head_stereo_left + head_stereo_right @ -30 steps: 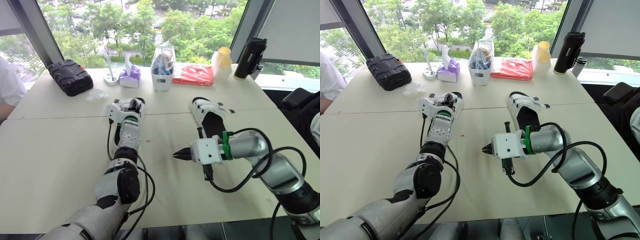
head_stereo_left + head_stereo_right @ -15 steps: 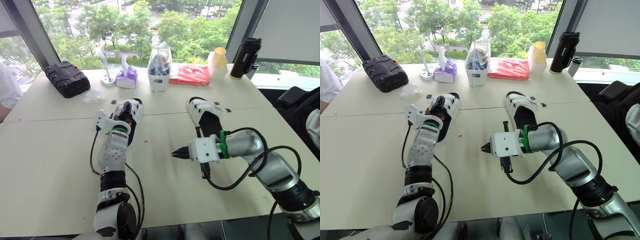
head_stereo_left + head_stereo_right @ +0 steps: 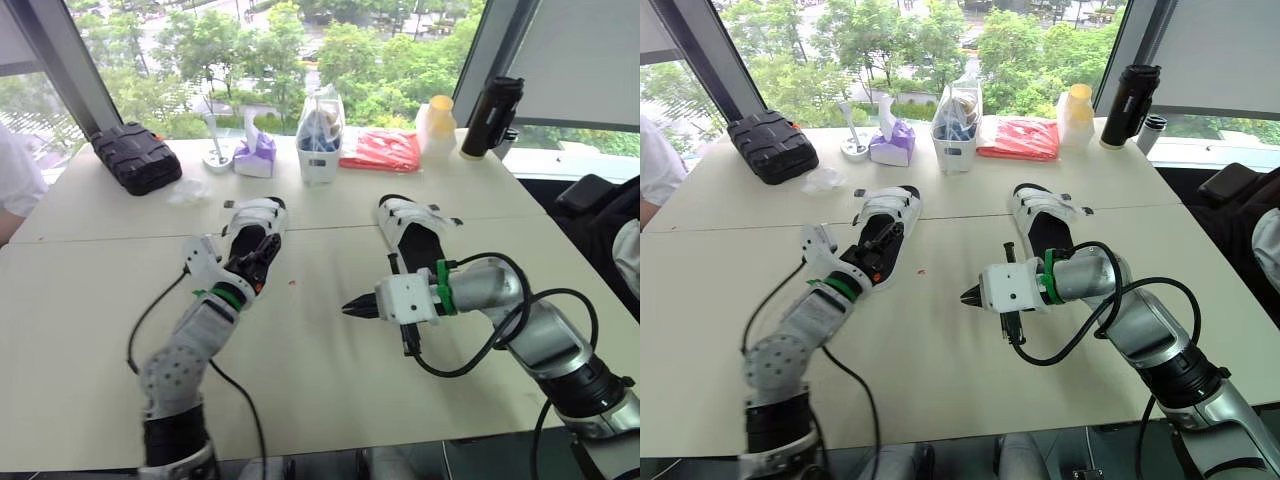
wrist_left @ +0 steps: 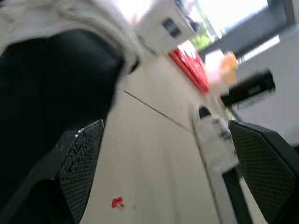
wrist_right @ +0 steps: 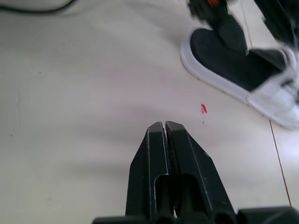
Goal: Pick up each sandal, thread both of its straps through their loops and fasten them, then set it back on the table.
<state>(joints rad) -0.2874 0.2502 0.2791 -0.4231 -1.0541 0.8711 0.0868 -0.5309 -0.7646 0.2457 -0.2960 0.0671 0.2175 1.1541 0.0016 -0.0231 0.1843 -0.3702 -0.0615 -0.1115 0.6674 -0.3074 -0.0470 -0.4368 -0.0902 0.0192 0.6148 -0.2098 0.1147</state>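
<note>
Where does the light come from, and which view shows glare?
Left eye view: daylight enters through the windows behind the table. Left wrist view: the windows glare white. Right wrist view: the right gripper casts only a soft shadow on the table.

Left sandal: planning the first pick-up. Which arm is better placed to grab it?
Left. Its tool is open at the left sandal's heel; the right tool is shut over bare table, farther off, near the other sandal.

Probably an upper-floor office or lab: tall dark-framed windows (image 3: 150, 60) overlook treetops (image 3: 370, 55), and a wide pale counter (image 3: 90, 300) carries a purple tissue box (image 3: 257, 157) at its far edge.
</note>
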